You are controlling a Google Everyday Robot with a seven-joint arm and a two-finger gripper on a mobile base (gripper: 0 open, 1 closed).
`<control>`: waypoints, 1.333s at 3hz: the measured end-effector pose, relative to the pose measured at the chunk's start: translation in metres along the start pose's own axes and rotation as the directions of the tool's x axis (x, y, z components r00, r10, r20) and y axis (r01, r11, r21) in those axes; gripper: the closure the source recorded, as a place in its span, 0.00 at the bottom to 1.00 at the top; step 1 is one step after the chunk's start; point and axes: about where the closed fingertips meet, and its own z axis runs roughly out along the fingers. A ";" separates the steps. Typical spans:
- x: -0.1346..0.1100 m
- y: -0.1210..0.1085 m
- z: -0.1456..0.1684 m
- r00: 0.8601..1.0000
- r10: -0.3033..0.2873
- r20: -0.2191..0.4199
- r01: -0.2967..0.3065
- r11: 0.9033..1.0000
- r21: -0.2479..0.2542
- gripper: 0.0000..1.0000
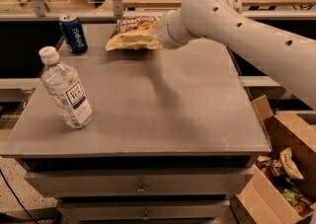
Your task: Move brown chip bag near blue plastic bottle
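One brown chip bag (134, 33) at the table's (187, 114) far edge, one blue plastic bottle (66, 92) near the left edge, one can (73, 33) in the far-left corner. My pincer (160, 36) is at the bag's right end, but can't tell if it's spread or pinching.

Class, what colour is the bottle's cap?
White cap, camera view. The gripper is at the chip bag's right edge.

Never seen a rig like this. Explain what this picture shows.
The white tube is a robot arm reaching in from the picture's right. One camera looks down on a grey table from its front; its mounting is unknown. On the table stand a clear bottle at the left and a blue can at the back left; a chip bag is at the back. The arm's hand sits at the bag's right edge, mostly hidden by the wrist, so whether it grips the bag is unclear.
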 end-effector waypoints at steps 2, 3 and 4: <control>-0.024 -0.002 -0.014 0.996 -0.030 0.089 0.025 0.998 0.060 1.00; -0.030 0.012 -0.029 0.983 -0.054 0.175 0.039 0.996 0.086 1.00; -0.026 0.037 -0.060 0.968 -0.098 0.233 0.074 0.991 0.109 1.00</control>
